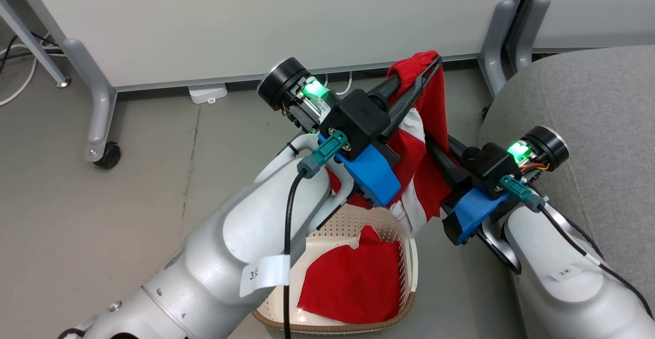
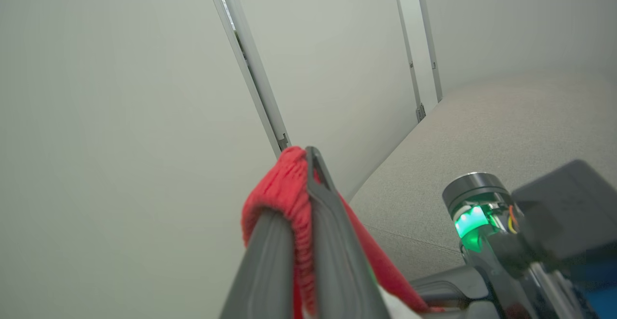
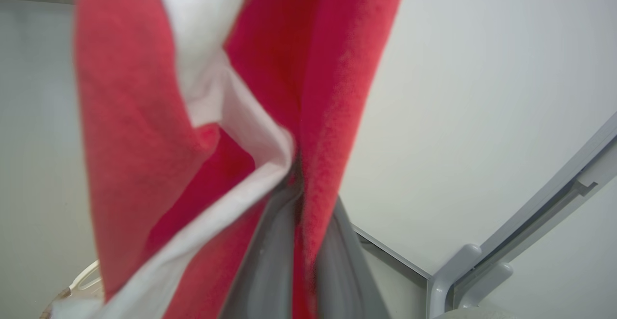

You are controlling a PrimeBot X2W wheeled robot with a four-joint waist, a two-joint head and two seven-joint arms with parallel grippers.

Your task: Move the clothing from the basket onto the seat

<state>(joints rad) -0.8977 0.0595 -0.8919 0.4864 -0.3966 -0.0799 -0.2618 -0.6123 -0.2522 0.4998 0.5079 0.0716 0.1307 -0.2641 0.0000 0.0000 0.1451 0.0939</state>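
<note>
A red garment with white panels (image 1: 427, 165) hangs in the air above the basket (image 1: 353, 221), held between both grippers. My left gripper (image 1: 431, 67) is shut on its red ribbed edge (image 2: 284, 184) at the top; the fingertips (image 2: 313, 165) pinch the cloth. My right gripper (image 3: 295, 177) is shut on the same garment (image 3: 135, 116) lower down; in the head view the cloth covers its fingertips. A second red garment (image 1: 353, 282) lies in the cream basket, whose rim (image 3: 72, 285) shows at the lower left of the right wrist view. The grey sofa (image 1: 588, 98) (image 2: 482, 126) is on the right.
White partition panels (image 1: 256, 16) stand behind on grey legs, one with a caster (image 1: 107, 154) at the left and another leg (image 1: 499, 42) near the sofa. A white power strip (image 1: 207, 93) and cables lie on the grey floor (image 1: 128, 216).
</note>
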